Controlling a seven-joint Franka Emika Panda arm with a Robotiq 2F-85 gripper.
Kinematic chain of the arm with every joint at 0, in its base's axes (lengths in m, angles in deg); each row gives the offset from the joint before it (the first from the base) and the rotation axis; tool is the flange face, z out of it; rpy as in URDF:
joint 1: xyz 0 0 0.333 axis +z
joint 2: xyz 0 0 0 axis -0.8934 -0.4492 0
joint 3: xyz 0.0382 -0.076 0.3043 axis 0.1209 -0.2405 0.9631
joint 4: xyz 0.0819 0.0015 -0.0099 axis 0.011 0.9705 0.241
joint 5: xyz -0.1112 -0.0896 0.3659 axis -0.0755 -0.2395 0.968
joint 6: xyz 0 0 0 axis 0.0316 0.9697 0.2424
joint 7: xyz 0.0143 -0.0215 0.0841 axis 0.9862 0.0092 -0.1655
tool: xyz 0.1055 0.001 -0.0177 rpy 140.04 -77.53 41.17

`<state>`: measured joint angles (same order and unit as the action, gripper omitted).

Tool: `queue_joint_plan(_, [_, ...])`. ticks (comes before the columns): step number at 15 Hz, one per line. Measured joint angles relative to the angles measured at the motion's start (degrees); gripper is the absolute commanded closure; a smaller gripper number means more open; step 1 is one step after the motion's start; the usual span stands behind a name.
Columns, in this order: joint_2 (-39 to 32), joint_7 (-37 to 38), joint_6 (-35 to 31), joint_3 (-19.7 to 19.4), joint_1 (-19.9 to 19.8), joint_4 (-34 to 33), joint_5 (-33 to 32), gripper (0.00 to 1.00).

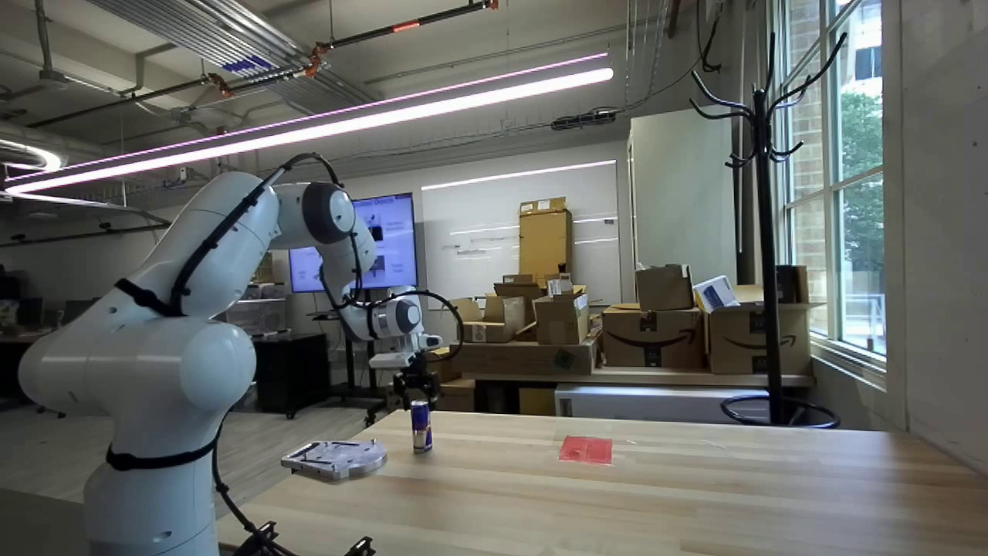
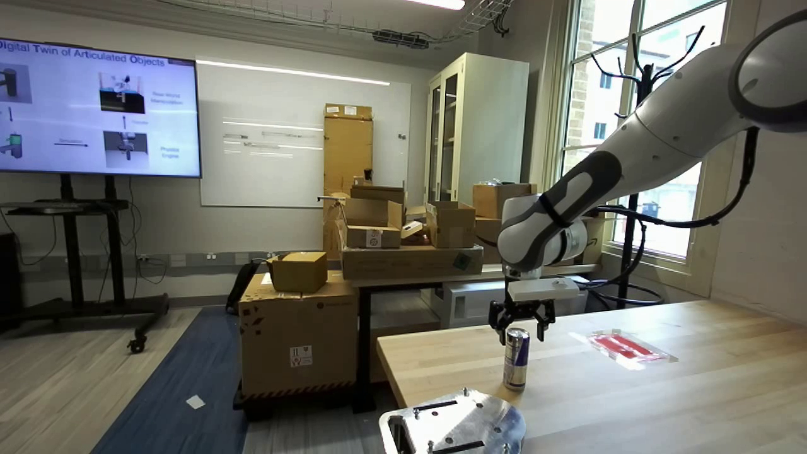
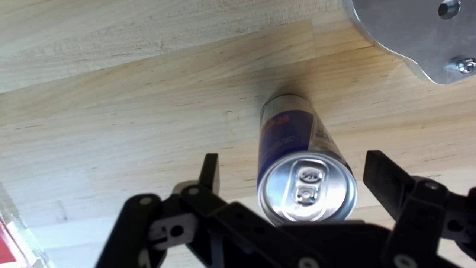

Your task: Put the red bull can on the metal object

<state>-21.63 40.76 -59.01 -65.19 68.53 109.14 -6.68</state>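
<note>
The red bull can (image 1: 421,429), slim and dark blue with silver, stands upright on the wooden table in both exterior views (image 2: 516,362). In the wrist view its silver lid and tab face the camera (image 3: 288,136). My gripper (image 3: 292,163) is open around the can's top, one finger on each side, with a visible gap on both sides. It points down from above in both exterior views (image 1: 417,392) (image 2: 522,335). The metal object (image 1: 336,460), a flat silvery plate, lies beside the can near the table edge (image 2: 463,419). Its rounded corner shows at the wrist view's upper right (image 3: 409,33).
A flat red item (image 1: 585,449) is taped to the wooden table (image 1: 695,502) and shows in an exterior view (image 2: 624,347). Bolts stick up from the metal plate. Cardboard boxes (image 1: 652,336) stand on a bench behind the table, with a coat rack (image 1: 768,270) nearby.
</note>
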Motion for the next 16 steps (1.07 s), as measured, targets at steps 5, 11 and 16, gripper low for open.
queue_joint_plan(5, [-1.48, -0.49, 1.29, -0.14, 0.0, -2.32, 0.02, 0.35])
queue_joint_plan(11, [-2.88, -1.21, 1.43, -0.15, 0.01, -3.84, 0.05, 0.66])
queue_joint_plan(16, [-2.87, -1.68, 1.45, -0.15, 0.04, -3.9, 0.05, 0.66])
